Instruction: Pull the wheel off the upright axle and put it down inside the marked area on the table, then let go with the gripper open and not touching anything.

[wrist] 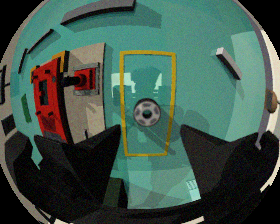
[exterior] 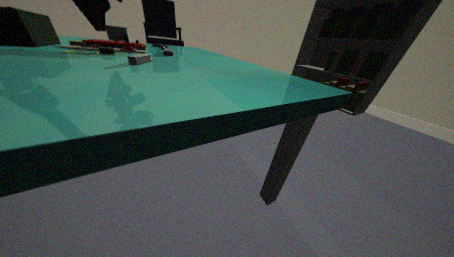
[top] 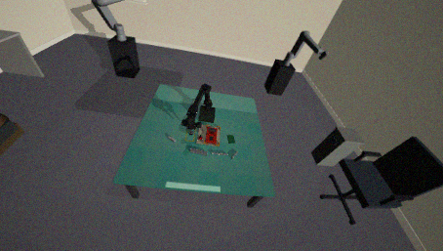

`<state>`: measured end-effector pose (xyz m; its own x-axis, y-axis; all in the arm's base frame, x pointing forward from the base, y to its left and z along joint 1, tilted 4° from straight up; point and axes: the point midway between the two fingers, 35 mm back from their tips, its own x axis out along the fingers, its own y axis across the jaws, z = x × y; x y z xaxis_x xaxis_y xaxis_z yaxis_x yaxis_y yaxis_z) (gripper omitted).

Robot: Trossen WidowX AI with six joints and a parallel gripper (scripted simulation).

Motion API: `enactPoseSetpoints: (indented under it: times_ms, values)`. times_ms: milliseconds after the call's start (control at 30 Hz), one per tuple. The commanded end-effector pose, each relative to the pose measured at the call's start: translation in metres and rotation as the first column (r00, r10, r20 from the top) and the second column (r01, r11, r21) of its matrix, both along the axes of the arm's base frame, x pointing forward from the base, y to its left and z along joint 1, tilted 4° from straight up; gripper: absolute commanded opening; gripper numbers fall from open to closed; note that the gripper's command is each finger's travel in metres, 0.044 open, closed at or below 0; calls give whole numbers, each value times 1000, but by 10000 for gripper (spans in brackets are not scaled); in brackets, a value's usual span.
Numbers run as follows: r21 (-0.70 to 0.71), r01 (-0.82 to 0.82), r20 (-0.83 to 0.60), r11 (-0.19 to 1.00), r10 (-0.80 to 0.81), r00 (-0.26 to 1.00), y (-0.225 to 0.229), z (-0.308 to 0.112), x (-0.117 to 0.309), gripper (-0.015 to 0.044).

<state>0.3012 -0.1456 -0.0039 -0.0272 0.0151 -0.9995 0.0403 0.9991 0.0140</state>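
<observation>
The wheel (wrist: 147, 113), a grey disc with a dark rim and a hole, shows face-on inside the marked area, a yellow outline (wrist: 148, 52), towards its near end in the wrist view. My gripper (wrist: 151, 129) (top: 191, 127) (exterior: 100, 24) is open above it, with a fingertip on each side and gaps between them and the wheel. It stands above the table in the top and exterior views. The frames do not show clearly how far the wheel is from the table top. The black axle (wrist: 72, 80) on its red block stands bare, left of the outline.
A pale board (wrist: 93, 112) lies left of the outline, with a red panel (wrist: 50, 107) (top: 211, 135) beyond it. A grey block (wrist: 228, 63) (exterior: 139, 60) lies to the right. A long dark bar (wrist: 98, 12) lies at the far side in the wrist view. A dark box (top: 207, 114) (exterior: 30, 28) stands near the arm.
</observation>
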Motion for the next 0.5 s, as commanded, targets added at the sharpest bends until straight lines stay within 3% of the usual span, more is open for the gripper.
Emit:
enactPoseSetpoints:
  times_ms: [0, 133, 467]
  values:
    - [5, -1, -10, 1000, 1, 1000, 3, 0, -5, 352]
    - [6, -3, -11, 1000, 3, 1000, 13, 21, -28, 440]
    - [5, -4, -15, 1000, 4, 1000, 39, 54, -81, 440]
